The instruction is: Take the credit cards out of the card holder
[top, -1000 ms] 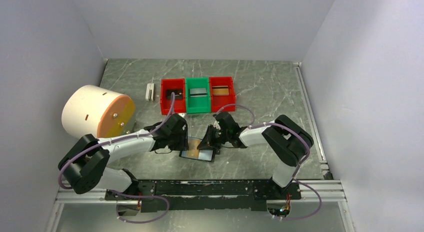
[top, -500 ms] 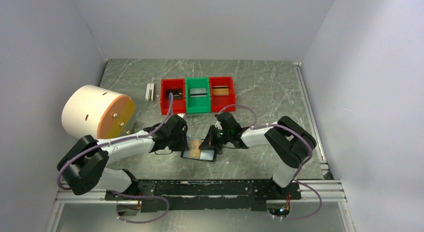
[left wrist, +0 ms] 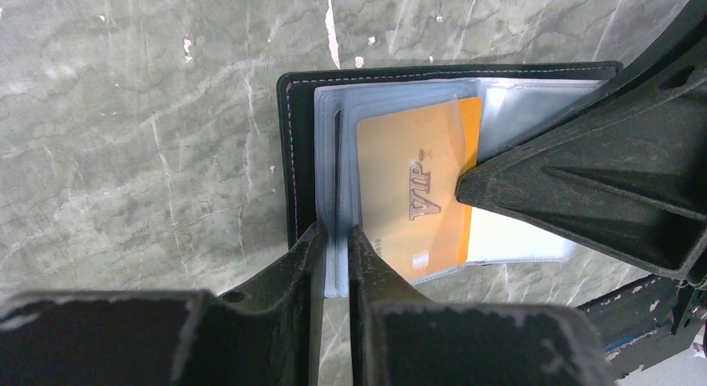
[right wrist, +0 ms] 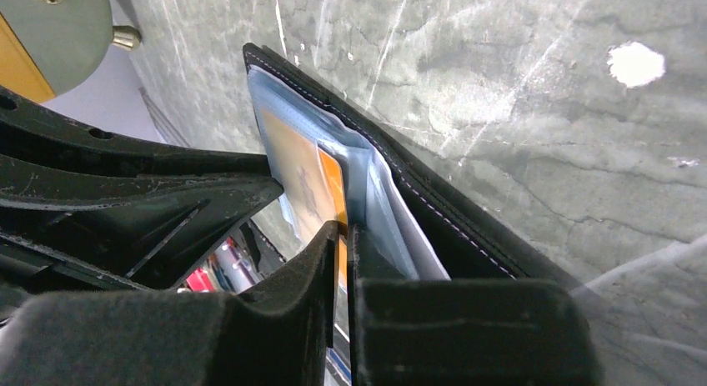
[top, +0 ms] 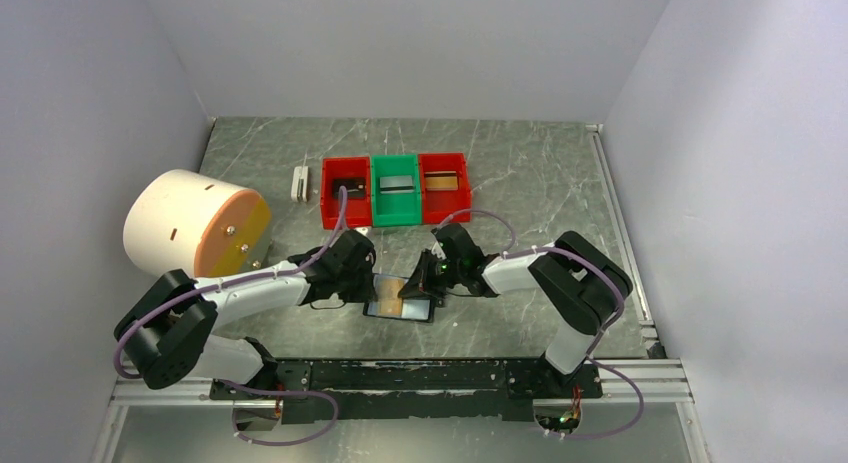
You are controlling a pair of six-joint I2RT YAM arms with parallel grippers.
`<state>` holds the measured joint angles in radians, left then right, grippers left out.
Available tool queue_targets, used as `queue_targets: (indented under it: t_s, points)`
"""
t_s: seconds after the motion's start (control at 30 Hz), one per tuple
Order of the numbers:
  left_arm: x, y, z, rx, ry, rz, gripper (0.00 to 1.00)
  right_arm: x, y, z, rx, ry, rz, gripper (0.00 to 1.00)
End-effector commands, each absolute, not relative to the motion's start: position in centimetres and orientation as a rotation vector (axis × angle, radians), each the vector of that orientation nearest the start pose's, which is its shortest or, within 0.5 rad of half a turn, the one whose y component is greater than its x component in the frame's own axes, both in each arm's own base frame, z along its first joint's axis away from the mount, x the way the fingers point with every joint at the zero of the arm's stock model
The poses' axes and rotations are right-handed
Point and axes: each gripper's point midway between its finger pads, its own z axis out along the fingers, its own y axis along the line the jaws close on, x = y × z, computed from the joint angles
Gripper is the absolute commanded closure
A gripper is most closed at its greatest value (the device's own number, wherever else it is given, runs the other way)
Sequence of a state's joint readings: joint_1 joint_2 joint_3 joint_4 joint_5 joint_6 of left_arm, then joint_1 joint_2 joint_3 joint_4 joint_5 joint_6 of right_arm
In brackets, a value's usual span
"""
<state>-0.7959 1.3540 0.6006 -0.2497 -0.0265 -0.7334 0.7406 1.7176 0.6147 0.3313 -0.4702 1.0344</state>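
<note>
while left gripper (left wrist: 335,240) clamps card holder (left wrist: 288,152), right gripper (right wrist: 340,236) (pinching orange card (right wrist: 335,186)) must slide it toward 2 o'clock.

- Grey-green marbled surface (top: 540,173).
- Far centre: red bin (top: 330,218), green bin (top: 395,215), second red bin (top: 447,209), touching in a row.
- White block (top: 299,183) just left of them.
- Left: white drum (top: 180,228) on its side.
- Near centre: open black card holder (top: 400,314).
</note>
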Motion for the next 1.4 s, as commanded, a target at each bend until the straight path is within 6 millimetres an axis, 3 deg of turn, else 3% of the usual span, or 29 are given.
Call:
queue_targets:
  t_s: [0.0,0.07,0.37,0.47,0.57,0.63,0.73,0.93,1.03,1.37]
  points:
    - [17.0,-20.8,0.0,0.071,2.748,-0.399,0.87,19.3,31.6,1.5,0.113,2.699,1.208,0.92]
    - [17.1,-20.7,0.0,0.055,2.744,-0.390,0.91,19.4,31.2,1.8,0.087,2.694,1.201,0.92]
    - [17.3,-20.8,0.5,0.031,2.715,-0.412,0.91,18.9,30.8,2.2,0.040,2.709,1.288,0.90]
    - [18.2,-21.5,2.7,0.021,2.638,-0.484,0.79,19.2,30.6,1.5,0.085,2.730,1.244,0.89]
    - [19.3,-23.0,5.9,0.041,2.536,-0.595,0.56,19.4,30.6,1.5,0.093,2.732,1.233,0.88]
    - [19.8,-24.3,7.9,0.070,2.471,-0.685,0.49,19.5,30.7,1.3,0.109,2.739,1.230,0.89]
    - [20.1,-26.1,9.8,0.114,2.410,-0.806,0.47,19.7,30.5,1.1,0.114,2.744,1.197,0.89]
    - [18.6,-28.4,6.9,0.192,2.538,-0.909,0.57,19.9,30.1,1.2,0.123,2.736,1.164,0.89]
    - [18.1,-27.8,4.7,0.123,2.606,-0.866,0.64,19.9,30.0,1.1,0.130,2.736,1.162,0.89]
    - [17.1,-23.4,-0.5,0.004,2.742,-0.559,0.72,19.9,30.5,2.4,0.118,2.701,1.221,0.84]
